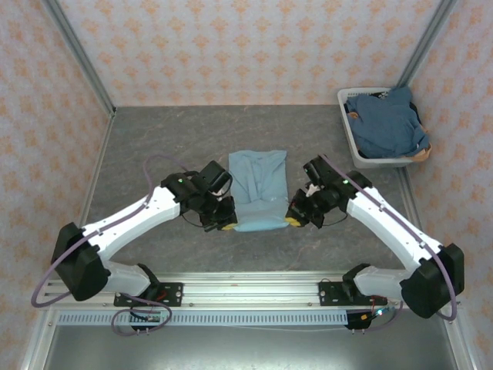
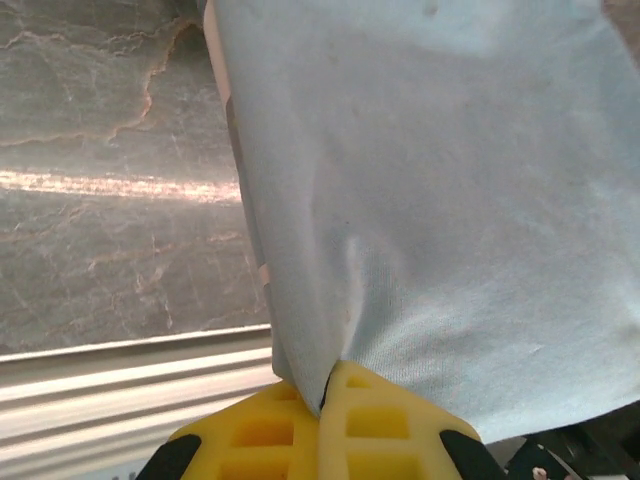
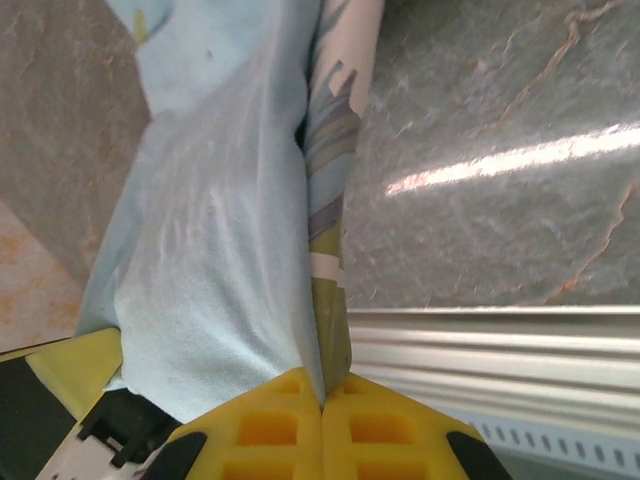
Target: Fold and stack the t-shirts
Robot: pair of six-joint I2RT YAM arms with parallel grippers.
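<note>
Here, from above, you see the light-blue t-shirt [image 1: 258, 189] lying partly folded at mid-surface [image 1: 154, 139]. Its near corners are pinched by the left end effector [image 1: 223, 223] and the right end effector [image 1: 294, 220], while the darker t-shirts [image 1: 389, 123] sit heaped in the basket [image 1: 348, 139] at far right. Your left wrist view shows the yellow pads [image 2: 270, 430] clamped together on the hem; your right wrist view shows the same grip. By the look of it, one fold is under way and nothing is stacked yet.

Sky-blue t-shirt [image 1: 258, 189] centred; darker tees [image 1: 389, 123] heaped right.
</note>
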